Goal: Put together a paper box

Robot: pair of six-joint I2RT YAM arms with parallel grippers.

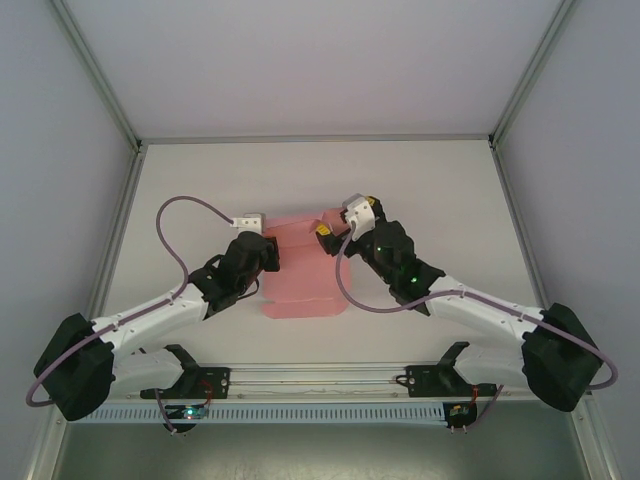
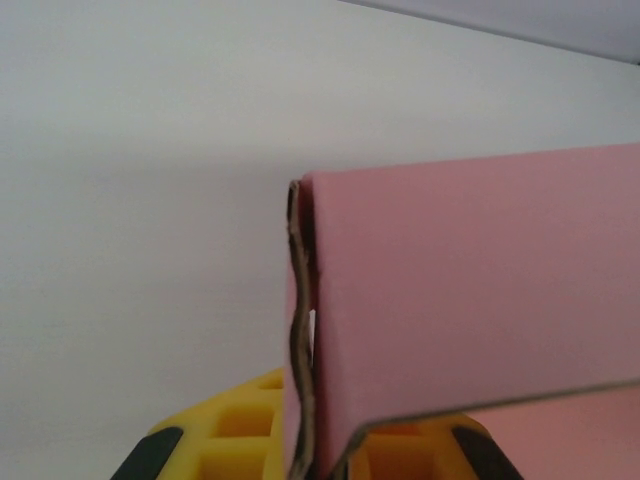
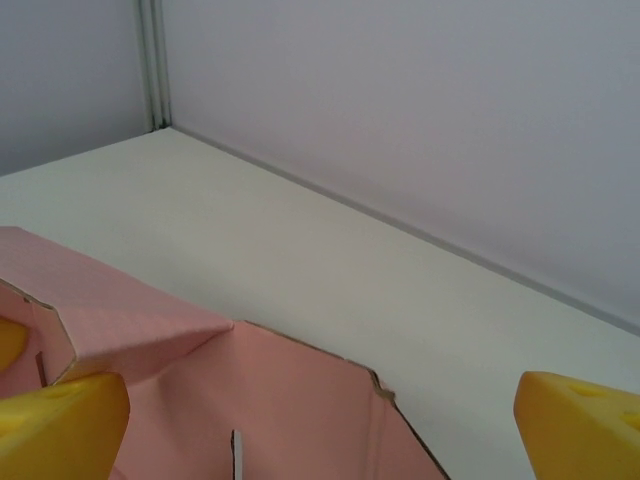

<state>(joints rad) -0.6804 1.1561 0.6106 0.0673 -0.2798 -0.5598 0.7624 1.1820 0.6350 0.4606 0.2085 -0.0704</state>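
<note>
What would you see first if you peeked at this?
The pink paper box pops out, partly folded in the middle of the white table. The left gripper pinches a raised flap on its left side, and the right gripper hangs wide open over its far right part.

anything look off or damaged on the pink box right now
Yes: the paper box flap pinched in the left gripper has a wavy, buckled edge instead of a straight one, and its two layers gape slightly. Nothing else stands out.
</note>
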